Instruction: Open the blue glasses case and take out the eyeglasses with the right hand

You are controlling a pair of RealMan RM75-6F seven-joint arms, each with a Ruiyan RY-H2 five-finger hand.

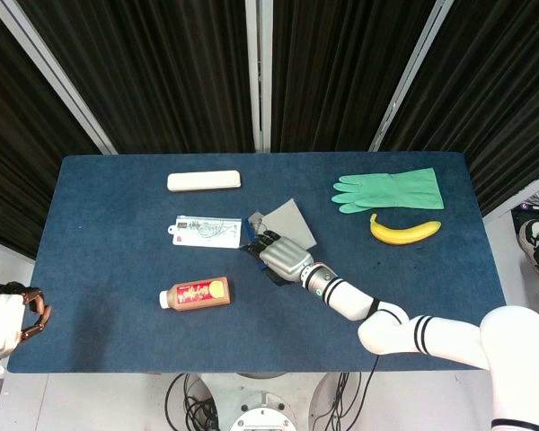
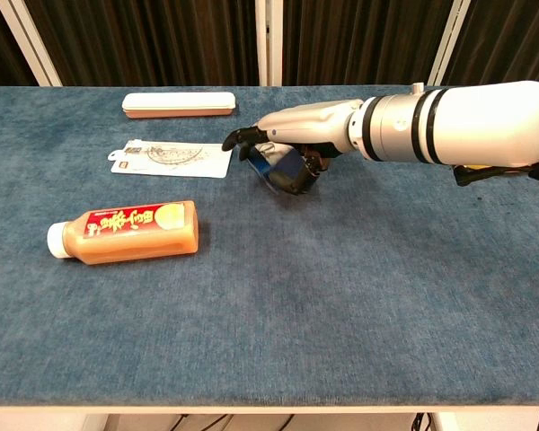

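Covering the open blue glasses case (image 1: 271, 235), right robot hand (image 1: 280, 253) crowds the card (image 1: 207, 231); grasp unclear.

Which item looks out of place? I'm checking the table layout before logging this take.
The blue glasses case lies askew, open, angled diagonally beside the printed card, with the right robot hand over it. Whether the hand grips it is unclear.

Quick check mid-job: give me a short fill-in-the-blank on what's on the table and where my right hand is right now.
1. The right hand rests on the ____ glasses case.
2. The banana lies just below the green ____.
3. The bottle lies on its ____.
4. The case's lid is ____.

Missing words: blue; glove; side; open
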